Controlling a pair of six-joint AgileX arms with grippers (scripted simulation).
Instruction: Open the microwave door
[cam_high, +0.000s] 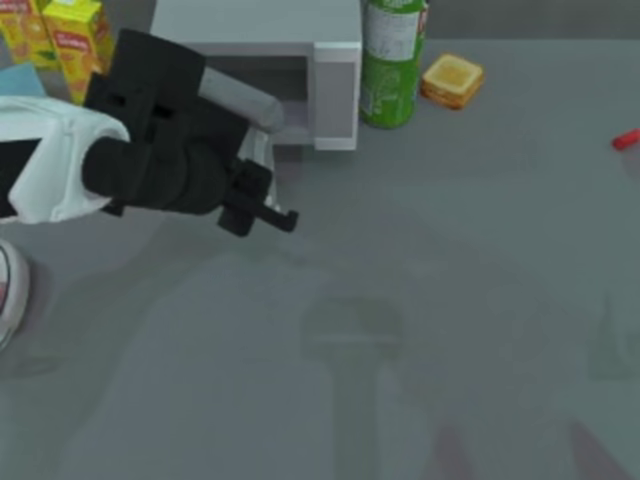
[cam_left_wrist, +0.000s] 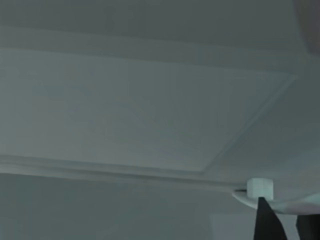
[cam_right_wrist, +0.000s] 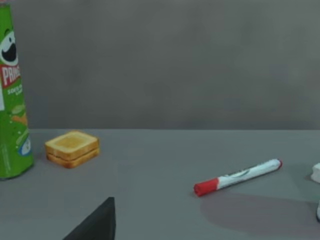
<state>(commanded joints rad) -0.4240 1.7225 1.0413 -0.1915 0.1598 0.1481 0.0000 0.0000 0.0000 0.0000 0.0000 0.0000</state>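
With the microwave at the table's far edge, the left claw pinches the door handle, door swung toward the near-left; right arm out of view.

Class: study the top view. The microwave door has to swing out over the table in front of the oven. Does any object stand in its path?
Nothing visible does. The microwave door is already partly swung out, with the left gripper at its edge. The green can and sandwich stand right of the microwave, outside the swing.

The microwave stands back-left, the microwave door swung open.
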